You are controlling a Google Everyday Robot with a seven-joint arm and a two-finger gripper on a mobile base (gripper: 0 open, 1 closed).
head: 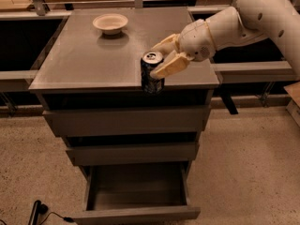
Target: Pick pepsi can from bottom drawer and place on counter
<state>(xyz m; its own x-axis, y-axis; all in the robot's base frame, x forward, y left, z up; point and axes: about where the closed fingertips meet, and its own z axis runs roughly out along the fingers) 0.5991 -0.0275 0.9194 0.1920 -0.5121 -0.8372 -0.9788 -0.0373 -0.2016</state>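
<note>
The pepsi can (pixel 151 76) is dark blue with a silver top and stands upright in the air over the counter's front edge. My gripper (pixel 163 60) is shut on the pepsi can, its beige fingers (pixel 168 65) on either side of the can's upper part. The white arm comes in from the upper right. The counter (pixel 93 55) is a flat grey top. The bottom drawer (pixel 136 193) is pulled out, and its inside shows nothing in it.
A shallow beige bowl (pixel 110 22) sits at the back of the counter. Two shallower grey drawers (pixel 126 123) are shut above the open one. Wooden tabletops run along the back. A black cable (pixel 40 210) lies on the floor at lower left.
</note>
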